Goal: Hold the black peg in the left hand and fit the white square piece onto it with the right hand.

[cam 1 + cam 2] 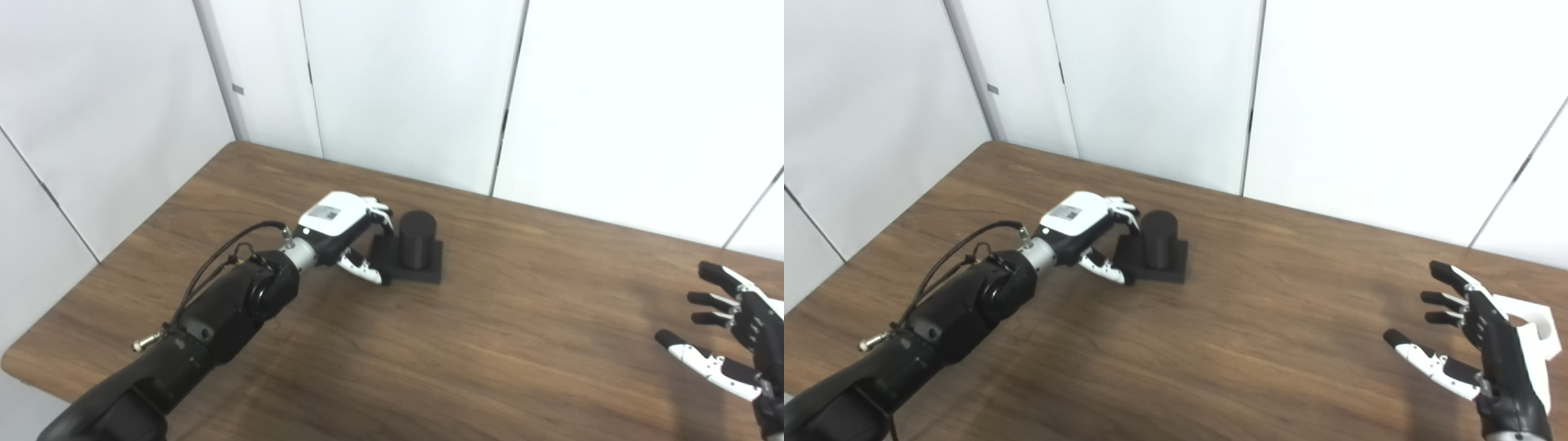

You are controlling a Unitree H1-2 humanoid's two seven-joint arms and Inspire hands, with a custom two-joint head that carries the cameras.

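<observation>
The black peg [418, 239], a short cylinder on a square black base, stands on the table [490, 318] left of centre. My left hand [343, 236] is right beside it on its left, fingers curled toward the cylinder and thumb against the base's front corner; whether it grips is unclear. My right hand [1476, 343] hovers open at the far right, fingers spread. The white square piece [1534, 334], with a round hole, lies behind that hand at the right edge, seen only in the right eye view and partly hidden.
The wooden table ends at white wall panels [416, 86] behind. Its left edge [110, 245] runs diagonally and the near left corner shows beside my left arm.
</observation>
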